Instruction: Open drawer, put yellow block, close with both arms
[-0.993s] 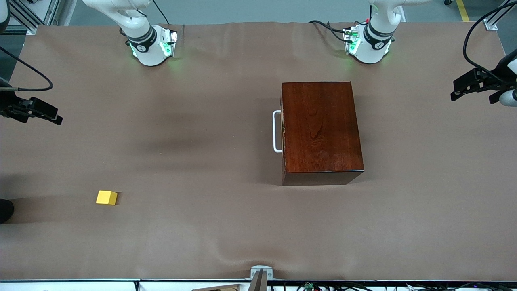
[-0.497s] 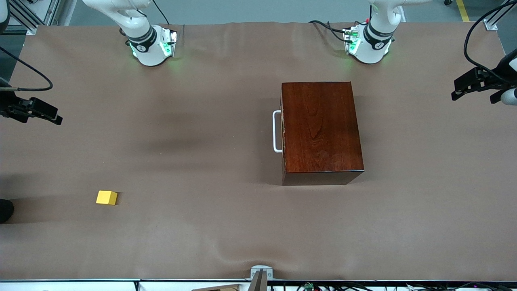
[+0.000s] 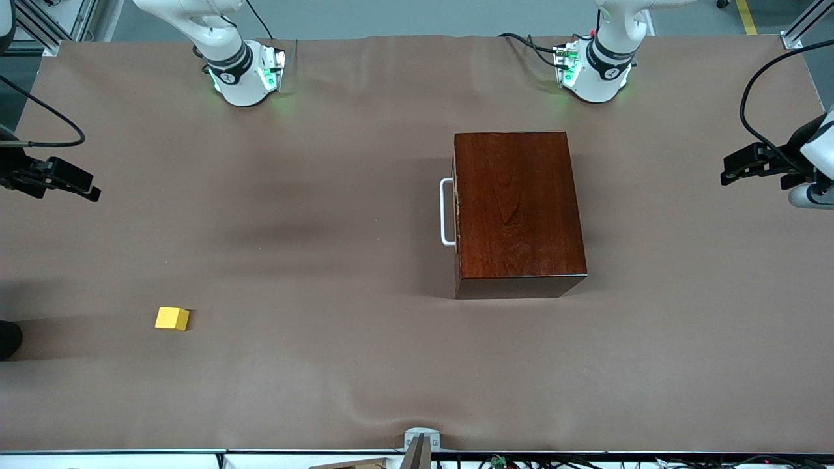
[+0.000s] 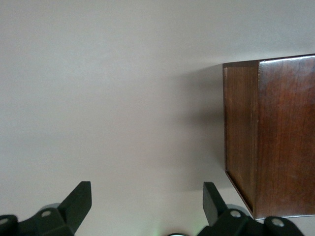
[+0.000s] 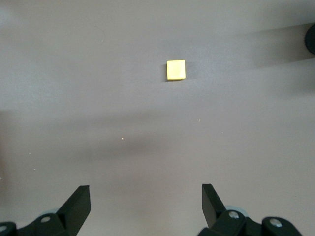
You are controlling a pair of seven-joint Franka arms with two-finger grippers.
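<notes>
- The left gripper (image 4: 146,209) is wide open and holds nothing. Its two black fingers (image 4: 78,199) stand far apart.
- It hangs in the air over bare table at the left arm's end, well apart from the wooden box (image 3: 518,212). In the left wrist view, one side of the box (image 4: 275,135) shows beside the fingers.
- The right gripper (image 5: 146,206) is wide open too, with nothing in it. It hangs over bare table at the right arm's end, well apart from the box.
- The yellow block (image 3: 172,318) sits alone on the table, toward the right arm's end and nearer the front camera than the box. In the right wrist view, the block (image 5: 175,70) looks like a small flat square with sharp corners.
- The box is big, dark and shiny, with wavy wood lines on its flat top. It is shaped like a brick.
- The drawer is shut, flush with the box, so I cannot tell what is in it. Its white handle (image 3: 445,212) is a thin bent bar, shaped like a U. It sticks out of the box toward the right arm's end.
- The table (image 3: 326,365) is smooth and brown with a few small specks.
- Both white arm bases stand farther from the front camera than the box, and glow green.
</notes>
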